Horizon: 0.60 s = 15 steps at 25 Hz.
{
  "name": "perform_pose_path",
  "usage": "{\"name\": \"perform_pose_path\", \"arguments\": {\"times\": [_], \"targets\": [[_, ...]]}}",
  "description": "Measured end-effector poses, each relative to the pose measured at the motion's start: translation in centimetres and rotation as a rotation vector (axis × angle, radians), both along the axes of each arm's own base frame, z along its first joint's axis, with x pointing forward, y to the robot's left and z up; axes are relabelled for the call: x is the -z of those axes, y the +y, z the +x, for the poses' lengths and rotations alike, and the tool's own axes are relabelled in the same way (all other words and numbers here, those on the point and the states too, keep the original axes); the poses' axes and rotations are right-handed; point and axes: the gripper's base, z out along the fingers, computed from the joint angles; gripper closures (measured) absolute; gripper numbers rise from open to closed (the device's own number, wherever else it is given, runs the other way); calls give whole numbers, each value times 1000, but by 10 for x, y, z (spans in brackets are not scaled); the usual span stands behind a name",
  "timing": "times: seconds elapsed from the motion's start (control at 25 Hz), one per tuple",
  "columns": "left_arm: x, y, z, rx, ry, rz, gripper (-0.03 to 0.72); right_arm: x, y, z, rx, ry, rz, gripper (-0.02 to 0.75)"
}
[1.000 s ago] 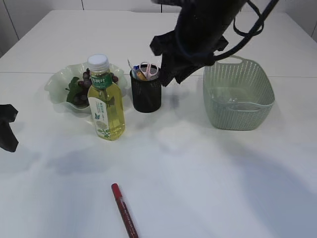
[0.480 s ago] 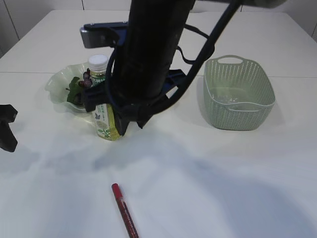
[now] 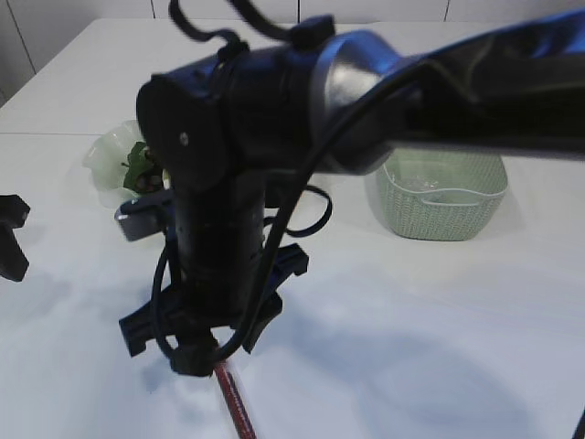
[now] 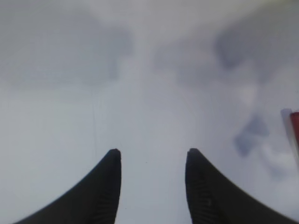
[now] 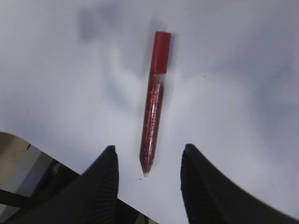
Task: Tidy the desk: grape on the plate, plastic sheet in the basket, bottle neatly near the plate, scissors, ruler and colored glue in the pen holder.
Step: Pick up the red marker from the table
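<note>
The colored glue (image 5: pixel 154 107) is a red glitter pen with a red cap, lying flat on the white table. Its pointed tip sits between the fingertips of my right gripper (image 5: pixel 147 151), which is open and not touching it. In the exterior view the right arm (image 3: pixel 228 229) reaches across low at the front, with the glue's lower end (image 3: pixel 235 407) showing beneath it. The grape (image 3: pixel 142 169) lies on the pale green plate (image 3: pixel 105 151). The arm hides the bottle and pen holder. My left gripper (image 4: pixel 152 151) is open over bare table.
A green plastic basket (image 3: pixel 448 197) stands at the back right, something clear lying in it. The left gripper (image 3: pixel 11 238) hangs at the far left edge. A red sliver (image 4: pixel 294 128) shows at the right edge of the left wrist view.
The right arm swung from above the pen holder at the back down to the front, over the red glue. Its jaws widened a little. The left gripper stayed put.
</note>
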Motion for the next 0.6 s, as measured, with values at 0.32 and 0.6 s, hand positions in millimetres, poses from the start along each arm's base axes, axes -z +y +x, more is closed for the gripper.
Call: {"name": "perform_pose_path", "arguments": {"times": [0.32,0.6], "targets": [[0,1,0,4,0,7,356,58,16,-1,35,89,-58,377],[0,1,0,4,0,7,358,70,21,4,74,64,-33,374]]}}
